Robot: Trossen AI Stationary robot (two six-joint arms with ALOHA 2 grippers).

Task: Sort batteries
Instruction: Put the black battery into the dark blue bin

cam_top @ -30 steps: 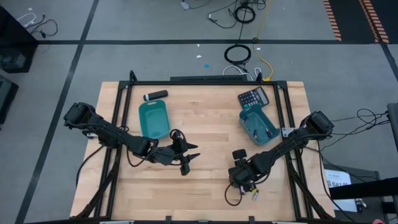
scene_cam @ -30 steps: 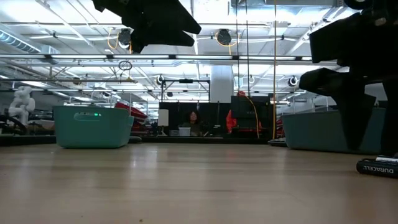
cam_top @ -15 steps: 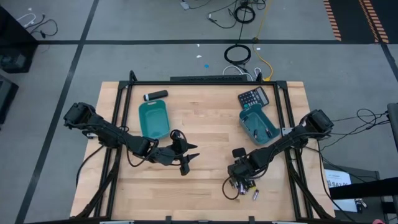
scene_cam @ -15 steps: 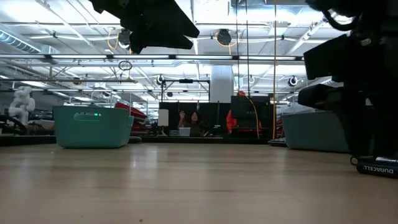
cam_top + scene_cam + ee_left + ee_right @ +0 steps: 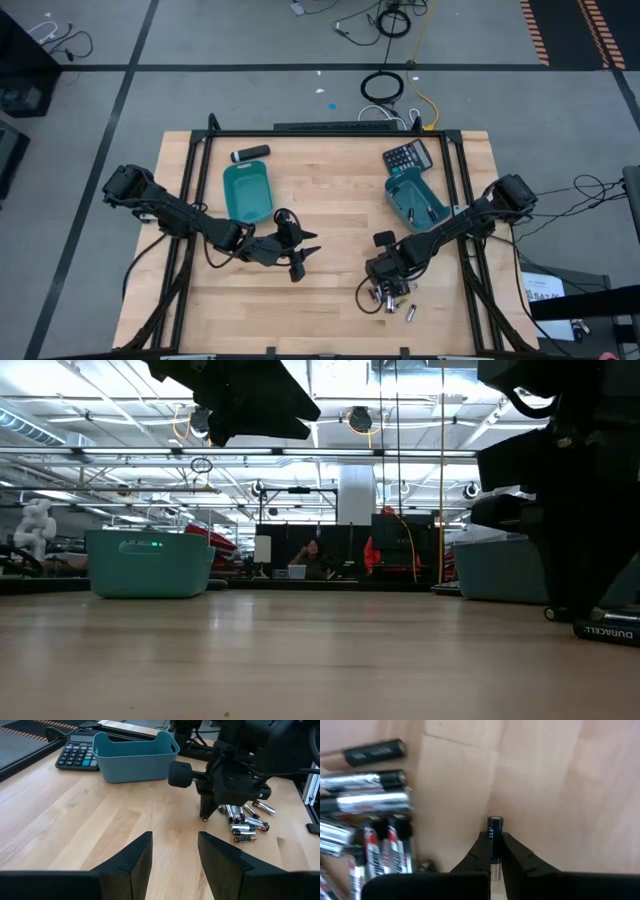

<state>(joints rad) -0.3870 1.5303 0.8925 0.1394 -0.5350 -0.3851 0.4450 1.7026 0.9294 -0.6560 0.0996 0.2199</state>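
Down and inward goes the right gripper [image 5: 493,851] since a second ago, settling at the edge of the battery pile [image 5: 243,819] with its fingers now pinched tight on a single black battery [image 5: 494,840], which sticks out past the fingertips. Left gripper [image 5: 174,851] hasn't budged: it hangs partly open and empty, well apart from the pile, pointing toward it. Risk from here, as I judge it: the grip is on a slim round cell held near one end, so a quick lift could let it swivel or slip out and roll back among the others. The right wrist view best shows the cell between the fingers; from above, the gripper hides it. From the left wrist view you get the blue bin [image 5: 135,757] and calculator [image 5: 77,751] beyond the pile.
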